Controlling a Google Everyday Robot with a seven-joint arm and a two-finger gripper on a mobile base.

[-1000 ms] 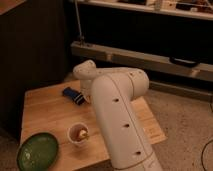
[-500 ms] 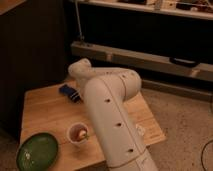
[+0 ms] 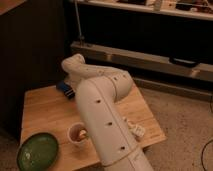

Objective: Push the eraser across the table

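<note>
We can't see the eraser; gripper (image 3: 71,86) hidden behind our arm (image 3: 102,120) mid-frame, grip state unclear. Table (image 3: 45,107): one cup (image 3: 77,134), one bowl (image 3: 37,151).

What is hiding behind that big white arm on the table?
Only a blue pad pokes out beside the arm, and a white block on its other side. The arm covers the gripper and any eraser on the table.

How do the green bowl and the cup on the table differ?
The green bowl is wide, shallow and dark green; the cup is narrower, taller and pale. The bowl sits at the table's front left corner; the cup stands beside it, against the arm. Both rest upright. The gripper is hidden behind the arm.
</note>
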